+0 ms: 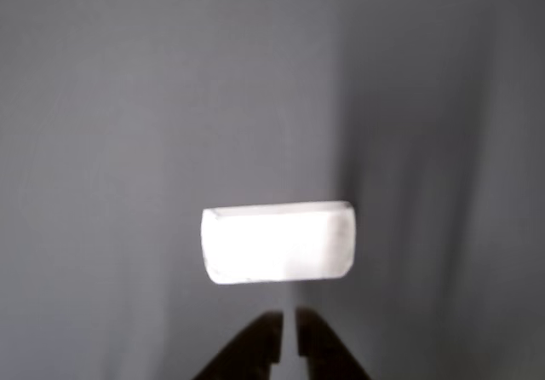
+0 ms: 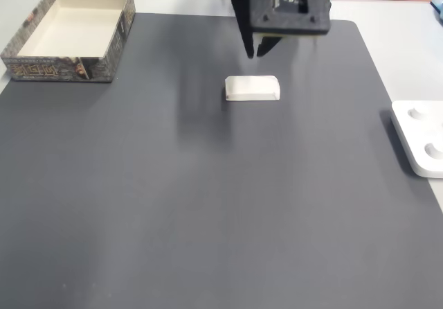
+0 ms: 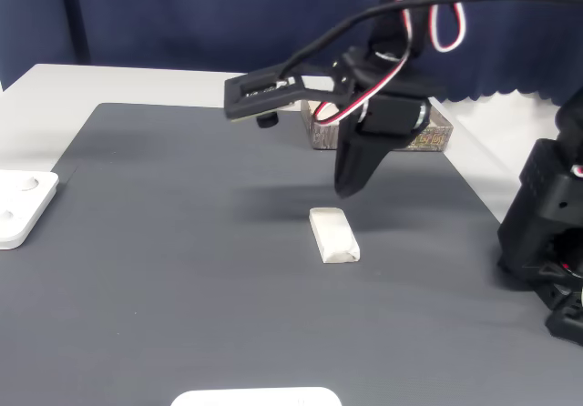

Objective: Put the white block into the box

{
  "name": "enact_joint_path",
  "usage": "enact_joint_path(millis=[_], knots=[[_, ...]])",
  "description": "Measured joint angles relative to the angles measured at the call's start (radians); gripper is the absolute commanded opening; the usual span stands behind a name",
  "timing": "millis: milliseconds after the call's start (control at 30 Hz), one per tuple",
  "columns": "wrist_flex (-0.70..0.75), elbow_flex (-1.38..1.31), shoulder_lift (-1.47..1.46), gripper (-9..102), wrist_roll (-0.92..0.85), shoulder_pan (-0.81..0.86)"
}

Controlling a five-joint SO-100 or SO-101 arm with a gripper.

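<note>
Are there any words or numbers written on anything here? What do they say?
The box has a dark printed pattern on its outer walls, with shapes that may be letters, but it is too small and blurred to read.
The white block, the grey mat, the white device and the gripper show no words or numbers.
So nothing here can be read.

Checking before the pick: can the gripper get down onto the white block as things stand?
Probably yes. The gripper hangs just above the white block, which lies alone on the grey mat with nothing between them. Its fingers look nearly closed, so it would likely need to open first.
</note>
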Motion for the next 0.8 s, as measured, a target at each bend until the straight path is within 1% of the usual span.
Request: enact_joint_path(millis=[233,333,400,600,733,800], knots=[[0.0,-0.006,-0.035,-2,0.008,-0.006],[0.0,-0.006,-0.035,-2,0.114,-0.006],[0.0,-0.006,-0.035,-2,0.262,-0.006],[0.0,-0.021,-0.035,-2,0.845,-0.006],[-0.008,-0.025,-0.037,-2,1.121,0.012],[-0.008,-0.025,-0.048,-2,1.218,0.015]])
